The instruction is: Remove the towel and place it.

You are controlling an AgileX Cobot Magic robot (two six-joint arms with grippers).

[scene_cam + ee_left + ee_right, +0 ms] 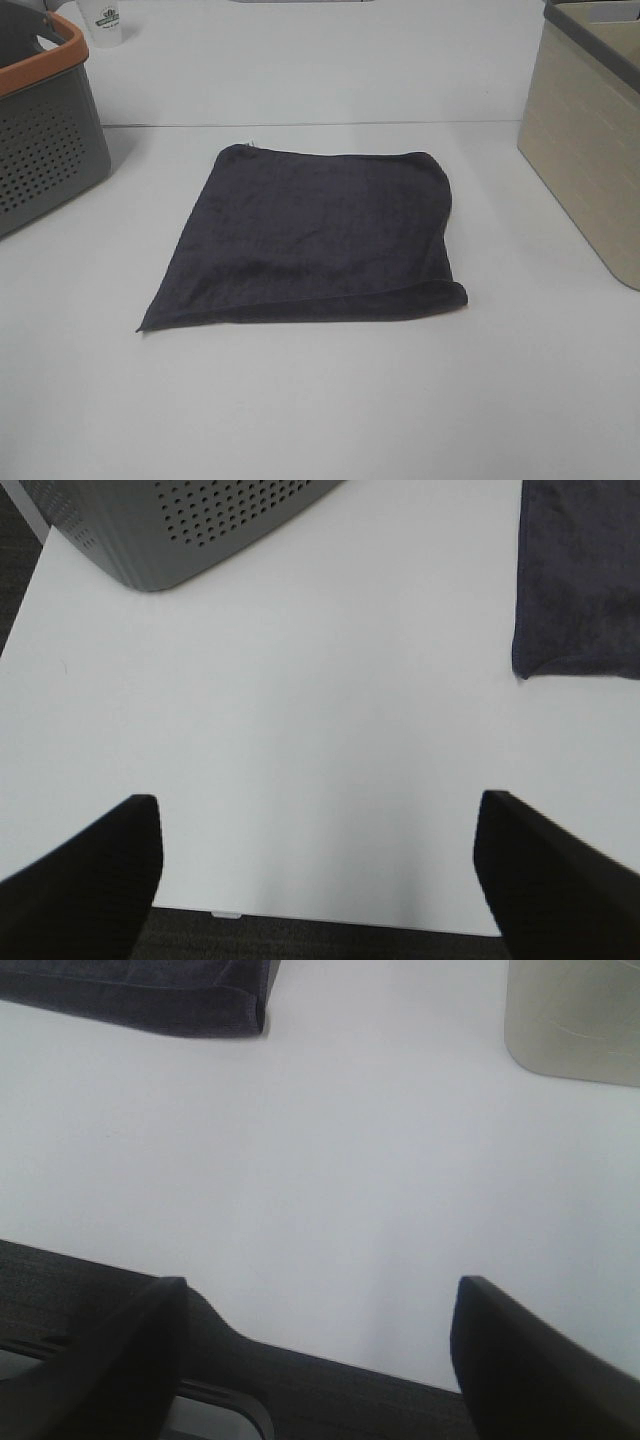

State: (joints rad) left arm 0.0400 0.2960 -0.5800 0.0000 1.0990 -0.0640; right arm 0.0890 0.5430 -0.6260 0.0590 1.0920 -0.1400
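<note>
On the white table (330, 400), dark folded towel (315, 240) lying flat, both tools spread apart, empty.

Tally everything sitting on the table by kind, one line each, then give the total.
Towel: 1, a dark folded towel lying flat mid-table
Baskets: 2, a grey basket with orange rim at the left and a beige basket at the right
Cup: 1, a white cup at the far left edge
Total: 4
</note>
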